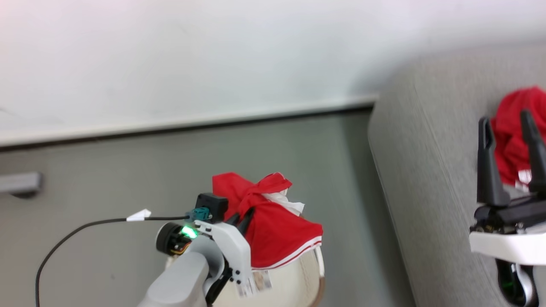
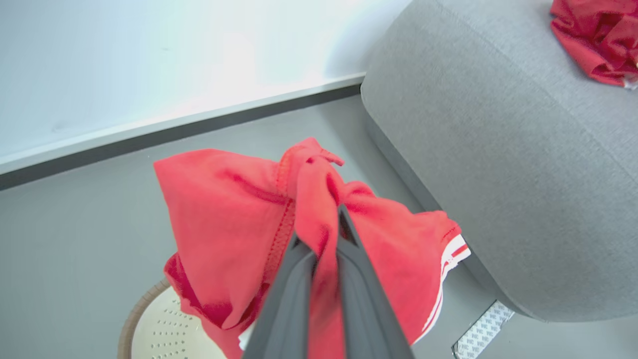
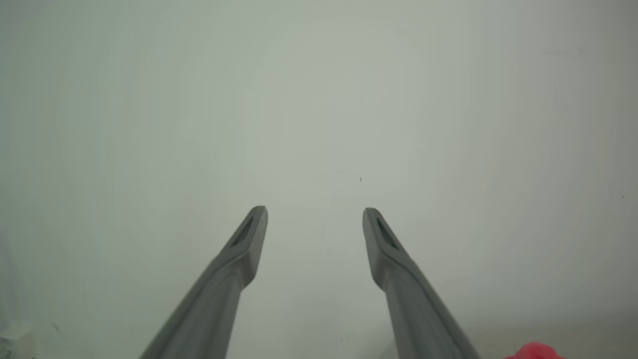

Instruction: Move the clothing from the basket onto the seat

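Now the left gripper (image 2: 319,224) is clamped on a bunched bright-red sportswear garment with white stripes (image 2: 224,214), held above the oval cream plastic basket (image 2: 164,334); the large light-grey fabric seat (image 2: 498,149) lies near, to its right. The right gripper (image 1: 504,117) gapes empty by the seat. The white wrist sticker (image 1: 262,280) is too small to read

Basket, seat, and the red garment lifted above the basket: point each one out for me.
basket (image 2: 164,329), left wrist view, perforated cream wall.
seat (image 2: 498,174), left wrist view, bare grey upholstery.
red garment (image 2: 224,209), left wrist view, broad flat panel.
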